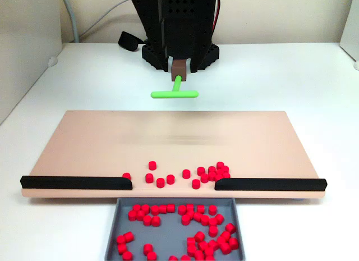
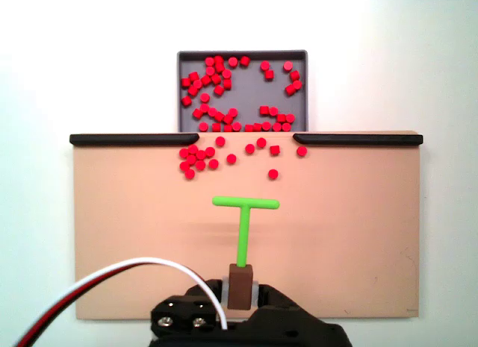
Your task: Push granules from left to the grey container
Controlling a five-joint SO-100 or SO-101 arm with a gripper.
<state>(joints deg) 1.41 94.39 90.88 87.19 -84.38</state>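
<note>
— What are you standing on?

— A white table [image 1: 314, 81], with pale walls behind me and a grey cable running down the wall at the back. A black strap lies on the table beside my base. In front of me is a tan board [image 1: 101, 143] with two black strips [image 1: 76, 183] along its far edge and a gap between them.

— And your fingers?

— My gripper [image 2: 240, 287] is clamped on the brown block of the green T-shaped pusher [image 2: 245, 216]. The stem points away from me, the crossbar is level, and it hangs over the middle of the board, apart from any pellet.

— Where are the granules?

— Some granules [image 2: 198, 159] lie loose on the board just before the gap; in a fixed view from my side most cluster to the left, and a few are scattered to the right. One sits alone nearer the crossbar. The rest are in the grey container [image 1: 115, 227], spread across its floor. It sits against the board's far edge, right behind the gap.
</note>
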